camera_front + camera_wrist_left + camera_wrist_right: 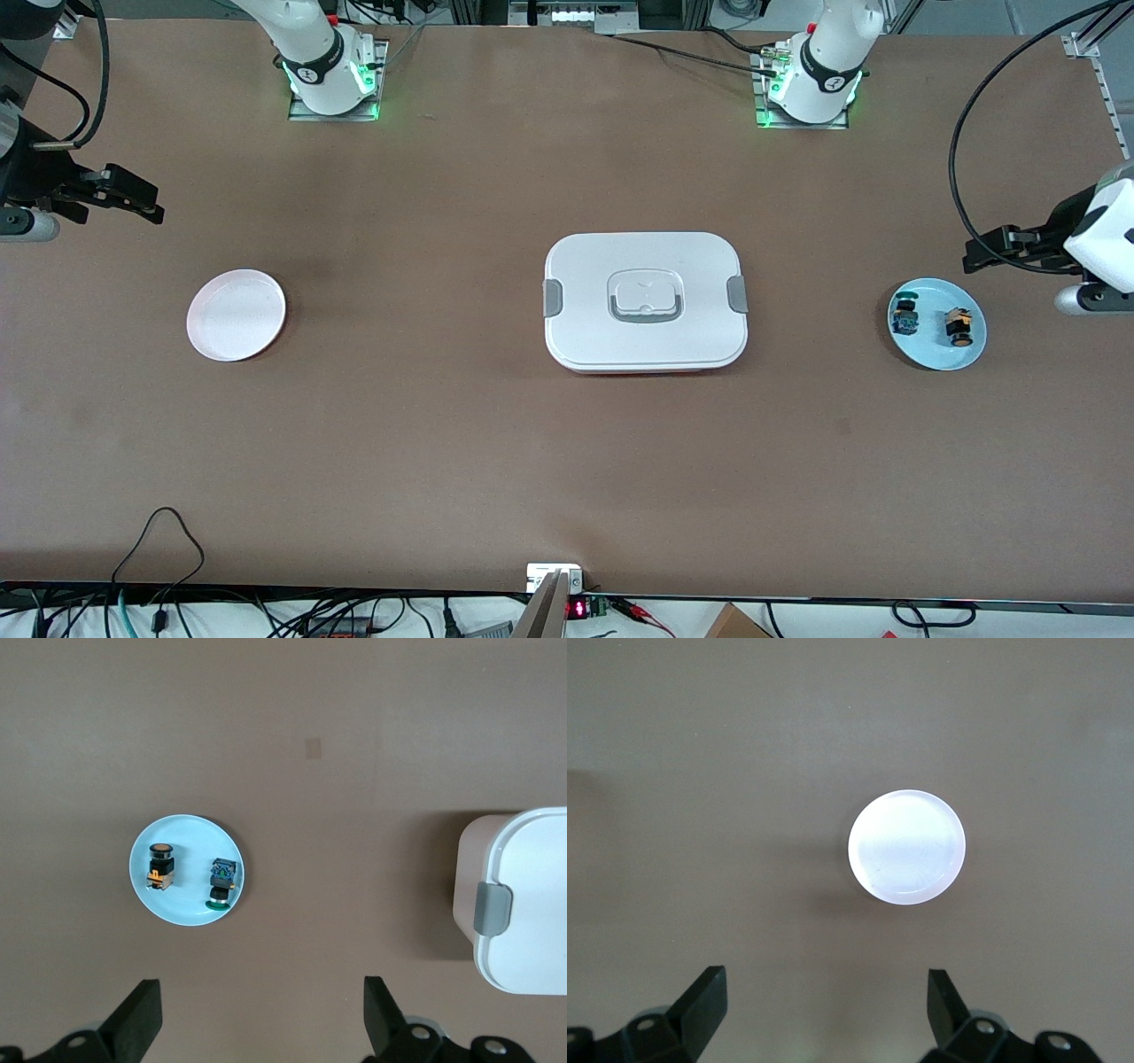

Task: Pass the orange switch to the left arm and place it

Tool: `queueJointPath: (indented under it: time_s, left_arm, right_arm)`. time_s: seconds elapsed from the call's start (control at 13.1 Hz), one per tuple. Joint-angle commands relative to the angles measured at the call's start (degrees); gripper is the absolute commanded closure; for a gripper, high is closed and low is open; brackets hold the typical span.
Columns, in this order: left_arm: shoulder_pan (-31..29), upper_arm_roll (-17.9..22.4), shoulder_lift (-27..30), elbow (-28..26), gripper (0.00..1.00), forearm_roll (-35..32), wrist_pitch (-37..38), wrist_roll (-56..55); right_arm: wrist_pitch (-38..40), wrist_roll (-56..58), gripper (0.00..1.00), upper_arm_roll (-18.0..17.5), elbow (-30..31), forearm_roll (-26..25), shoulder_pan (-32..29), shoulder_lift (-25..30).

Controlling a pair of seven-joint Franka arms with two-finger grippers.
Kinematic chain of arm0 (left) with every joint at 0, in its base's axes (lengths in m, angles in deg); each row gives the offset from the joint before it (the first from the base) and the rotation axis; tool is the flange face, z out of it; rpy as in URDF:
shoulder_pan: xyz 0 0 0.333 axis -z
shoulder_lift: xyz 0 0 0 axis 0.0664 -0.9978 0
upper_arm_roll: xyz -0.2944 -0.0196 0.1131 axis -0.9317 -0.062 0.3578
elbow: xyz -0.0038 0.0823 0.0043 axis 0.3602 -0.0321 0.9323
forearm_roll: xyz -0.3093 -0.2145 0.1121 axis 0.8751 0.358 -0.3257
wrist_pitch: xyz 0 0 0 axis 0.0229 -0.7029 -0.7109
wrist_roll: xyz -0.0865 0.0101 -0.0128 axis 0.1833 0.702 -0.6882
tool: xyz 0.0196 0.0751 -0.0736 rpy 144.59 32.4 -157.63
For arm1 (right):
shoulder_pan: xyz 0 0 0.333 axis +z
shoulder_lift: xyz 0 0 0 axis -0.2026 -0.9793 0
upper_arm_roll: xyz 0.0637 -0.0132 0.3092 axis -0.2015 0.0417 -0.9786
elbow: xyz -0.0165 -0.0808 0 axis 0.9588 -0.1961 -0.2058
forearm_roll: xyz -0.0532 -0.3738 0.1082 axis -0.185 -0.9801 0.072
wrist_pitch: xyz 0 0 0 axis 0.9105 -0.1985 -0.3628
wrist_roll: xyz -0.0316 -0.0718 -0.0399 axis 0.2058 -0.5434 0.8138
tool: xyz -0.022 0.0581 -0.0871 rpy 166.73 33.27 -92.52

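The orange switch (pixel 958 326) lies on a light blue plate (pixel 935 356) at the left arm's end of the table, beside a blue-green switch (pixel 904 315). My left gripper (pixel 982 254) hovers open and empty over bare table close to that plate. The left wrist view shows the orange switch (pixel 159 866), the plate (pixel 190 840), the left gripper (pixel 263 1010) and a corner of the box (pixel 523 904). The white box (pixel 645 301) sits mid-table with its lid on. My right gripper (pixel 146 206) hangs open and empty over the right arm's end of the table; the right wrist view shows it (pixel 826 1005).
A pale pink plate (pixel 236 315) with nothing on it lies at the right arm's end and shows in the right wrist view (pixel 906 847). Cables hang along the table edge nearest the front camera. The blue-green switch (pixel 221 881) shares the blue plate.
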Motion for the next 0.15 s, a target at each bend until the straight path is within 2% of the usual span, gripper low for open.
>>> queueJointPath:
  time_s: [0.0,0.08]
  left_arm:
    - [-0.19,-0.22,0.23,4.09,0.00,-0.35,1.26,-0.04]
    - [-0.19,-0.23,0.40,4.71,0.00,-0.35,1.35,-0.39]
  right_arm:
    - [0.41,0.79,0.00,-0.18,1.01,-0.63,-0.24,1.30]
    - [0.50,0.79,0.00,-0.09,1.10,-0.63,-0.24,1.30]
